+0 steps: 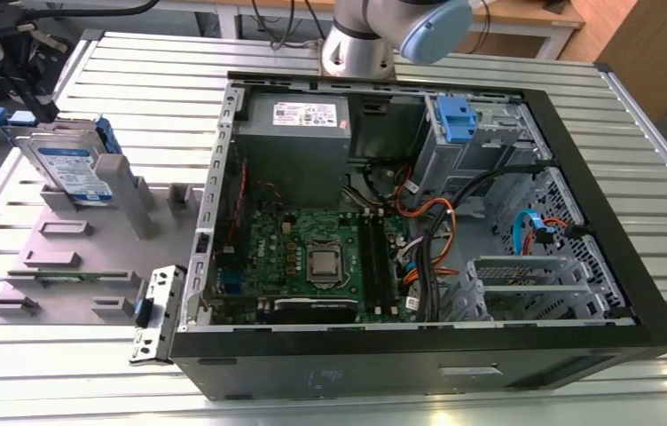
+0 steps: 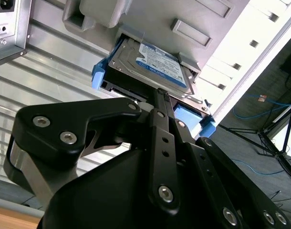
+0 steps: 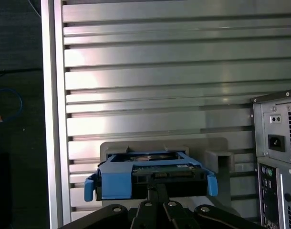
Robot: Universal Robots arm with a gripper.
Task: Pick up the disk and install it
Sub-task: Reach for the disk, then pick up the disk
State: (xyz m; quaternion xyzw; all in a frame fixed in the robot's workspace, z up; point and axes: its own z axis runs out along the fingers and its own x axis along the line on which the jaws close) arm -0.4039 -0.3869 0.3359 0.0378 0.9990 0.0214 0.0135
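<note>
Closest to you in the second wrist view is the gripper (image 2: 160,92), its two fingers pressed together and pinching nothing. Past its tips, the disk (image 2: 155,67) stands on edge in a slot of the grey holder (image 2: 150,19), probably so a narrow side is offered for grasping. In the exterior view, the disk (image 1: 70,164) waits to the exterior view's left of the open computer case (image 1: 369,364), not yet installed.
</note>
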